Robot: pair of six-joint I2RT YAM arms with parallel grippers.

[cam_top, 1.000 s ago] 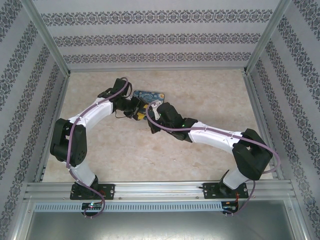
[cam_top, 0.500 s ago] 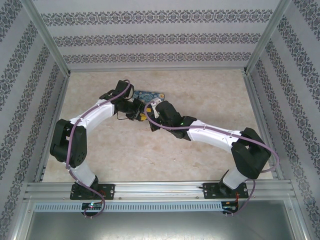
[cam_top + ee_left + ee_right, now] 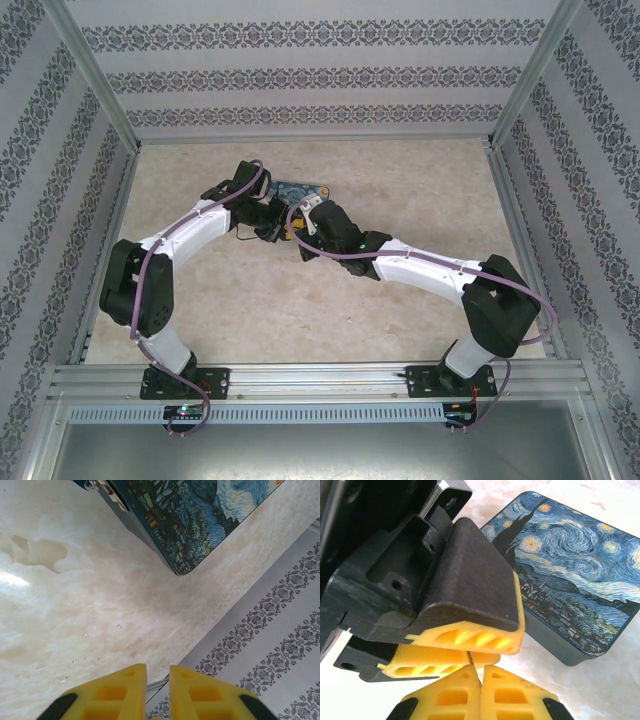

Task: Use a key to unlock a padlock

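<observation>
A thin metal key (image 3: 470, 657) pokes up from between the fingertips of my right gripper (image 3: 480, 670), which is shut on it. The yellow fingers (image 3: 465, 639) of my left gripper lie one above the other right at the key's free end. In the left wrist view my left gripper (image 3: 158, 669) has only a narrow gap between its pads, with the floor and wall showing through. From above, both grippers (image 3: 290, 230) meet just in front of the painted box (image 3: 300, 188). The padlock is out of view.
The dark-blue swirly-painted box (image 3: 575, 575) lies flat on the marble table (image 3: 420, 190), just beyond the grippers. Its metal latch (image 3: 102, 487) shows at its side. Patterned walls (image 3: 320, 75) enclose the table, and the wall base (image 3: 260, 645) runs well away from the left gripper.
My left gripper's jaws have narrowed to a thin gap. Both wrists have edged slightly toward the box, and the right gripper has stayed shut on the key.
</observation>
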